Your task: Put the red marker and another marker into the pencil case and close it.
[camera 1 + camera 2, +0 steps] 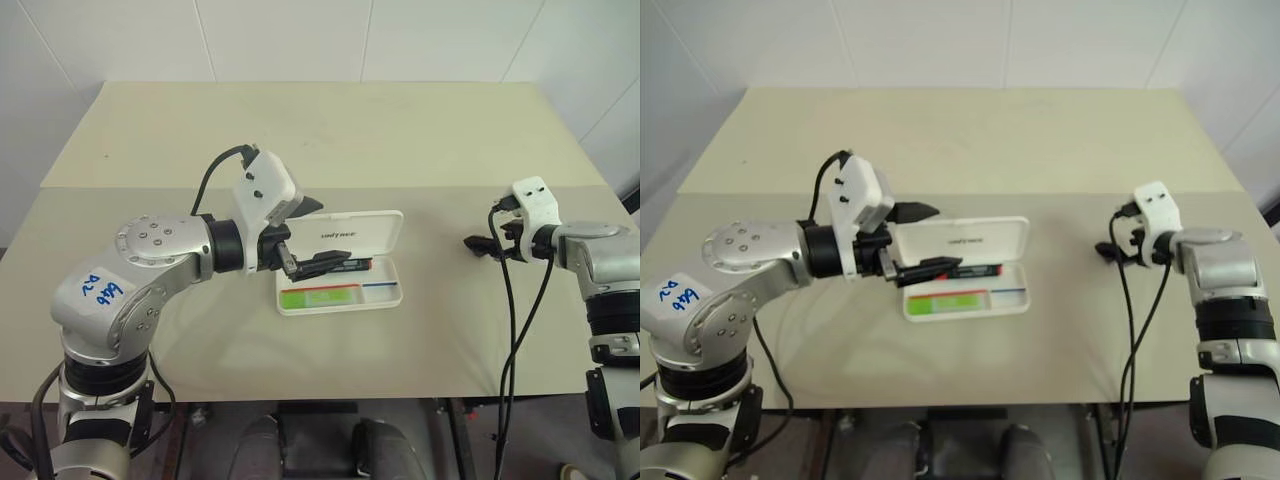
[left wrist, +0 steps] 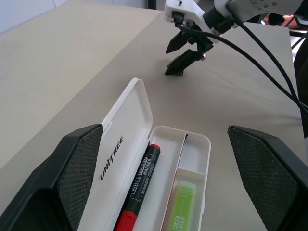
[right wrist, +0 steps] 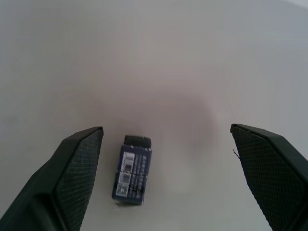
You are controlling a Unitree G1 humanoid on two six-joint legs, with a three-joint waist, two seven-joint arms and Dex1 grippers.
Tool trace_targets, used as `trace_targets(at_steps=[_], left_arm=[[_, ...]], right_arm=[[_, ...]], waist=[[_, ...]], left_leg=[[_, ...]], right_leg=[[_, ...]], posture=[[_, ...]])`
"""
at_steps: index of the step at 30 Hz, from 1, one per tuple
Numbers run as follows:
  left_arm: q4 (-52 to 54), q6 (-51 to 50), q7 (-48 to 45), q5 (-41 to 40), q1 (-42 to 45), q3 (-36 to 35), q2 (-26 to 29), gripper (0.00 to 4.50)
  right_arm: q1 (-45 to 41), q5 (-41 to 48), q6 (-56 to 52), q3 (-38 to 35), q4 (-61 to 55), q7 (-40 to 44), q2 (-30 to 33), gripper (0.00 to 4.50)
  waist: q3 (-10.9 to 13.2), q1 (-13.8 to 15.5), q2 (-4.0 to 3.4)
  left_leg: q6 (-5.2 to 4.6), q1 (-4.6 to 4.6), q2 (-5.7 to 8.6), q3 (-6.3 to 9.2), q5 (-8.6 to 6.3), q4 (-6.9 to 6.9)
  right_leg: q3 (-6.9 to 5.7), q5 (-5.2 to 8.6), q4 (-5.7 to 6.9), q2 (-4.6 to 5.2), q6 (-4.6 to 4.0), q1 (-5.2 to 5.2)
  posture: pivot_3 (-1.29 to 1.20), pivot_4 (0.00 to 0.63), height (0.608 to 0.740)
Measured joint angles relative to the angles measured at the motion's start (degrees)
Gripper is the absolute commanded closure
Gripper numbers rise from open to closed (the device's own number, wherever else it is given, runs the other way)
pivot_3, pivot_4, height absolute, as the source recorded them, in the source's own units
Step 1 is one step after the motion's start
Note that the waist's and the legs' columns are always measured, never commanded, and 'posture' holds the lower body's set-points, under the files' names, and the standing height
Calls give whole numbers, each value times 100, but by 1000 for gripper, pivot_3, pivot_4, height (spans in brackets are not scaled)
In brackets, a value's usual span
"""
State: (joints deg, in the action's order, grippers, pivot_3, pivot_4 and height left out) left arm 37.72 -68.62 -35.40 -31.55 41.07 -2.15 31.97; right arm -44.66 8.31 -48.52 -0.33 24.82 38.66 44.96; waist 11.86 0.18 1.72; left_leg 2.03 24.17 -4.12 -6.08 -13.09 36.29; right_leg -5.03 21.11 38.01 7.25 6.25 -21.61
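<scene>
White tiled walls are backing a pale beige bench [image 1: 330,140], and the white pencil case [image 1: 340,272] is lying open near its middle, the lid [image 1: 345,236] standing up behind the tray. Only one marker is already sitting in the tray: the red marker [image 2: 139,187] is lying in the long slot next to the hinge, black body and red ends showing, and a flat lime-green block [image 2: 182,209] is resting in the compartment beside it. What is left, by this reading, is putting in the dark blue block from the bench and closing the case.

The left pincer [image 1: 300,238] is hanging over the left end of the case, its black fingers [image 2: 72,168] spread wide and gripping nothing. The right pincer [image 1: 487,245] is hovering well off to the right of the case, also gaping and empty, above a small dark blue labelled block [image 3: 132,171] lying on the bench.

To close it well, a finger should be getting behind the upright lid near its middle and tipping it forward over the tray, then pressing down along the front edge until it latches. Steadying the tray with the other pincer would be helping, since the light plastic case is likely to slide or flip under a one-sided push.
</scene>
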Motion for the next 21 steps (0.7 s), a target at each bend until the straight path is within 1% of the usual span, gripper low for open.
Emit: trace_targets(at_steps=[6, 9, 10, 18, 19, 21], left_arm=[[0, -1, 162, -196, 11, -5, 17, 47], [0, 0, 212, -220, 11, 2, 65, 0], [0, 1, 226, -229, 11, 2, 68, 0], [0, 4, 326, -361, 11, 39, 187, 0], [0, 5, 335, -384, 11, 39, 194, 0], [0, 9, 347, -412, 11, 39, 218, 0]], right_arm=[[-5, 35, -300, -90, 35, -160, -57, 0], [2, 79, -344, -155, 25, -194, -131, 672], [3, 89, -364, -167, 4, -195, -167, 982], [52, 190, -414, -182, -145, -187, -317, 3846], [49, 180, -414, -181, -146, -189, -316, 4114], [46, 169, -403, -164, -150, -189, -307, 4113]], waist=[[0, -14, 0], [0, -15, 0], [0, -16, 0], [-3, -23, 5], [-4, -16, 6], [-4, -13, 7]], left_leg=[[0, -1, 0, 0, 0, 0], [0, -1, 0, 0, 0, 0], [0, -1, 0, 0, 0, 1], [0, -5, 0, -1, 0, 9], [0, -4, 0, 0, 0, 9], [0, -3, 0, 0, 0, 9]], right_leg=[[0, 0, 0, -1, 0, 0], [0, 0, 0, -1, 0, 0], [1, 0, 1, -1, 0, 0], [4, -3, 2, 0, 3, 6], [3, -3, 1, 0, 3, 7], [4, -4, -1, 0, 4, 7]], posture=[[0, 150, 740], [0, 150, 740], [0, 150, 740], [0, 150, 740], [0, 150, 740], [0, 150, 740]])
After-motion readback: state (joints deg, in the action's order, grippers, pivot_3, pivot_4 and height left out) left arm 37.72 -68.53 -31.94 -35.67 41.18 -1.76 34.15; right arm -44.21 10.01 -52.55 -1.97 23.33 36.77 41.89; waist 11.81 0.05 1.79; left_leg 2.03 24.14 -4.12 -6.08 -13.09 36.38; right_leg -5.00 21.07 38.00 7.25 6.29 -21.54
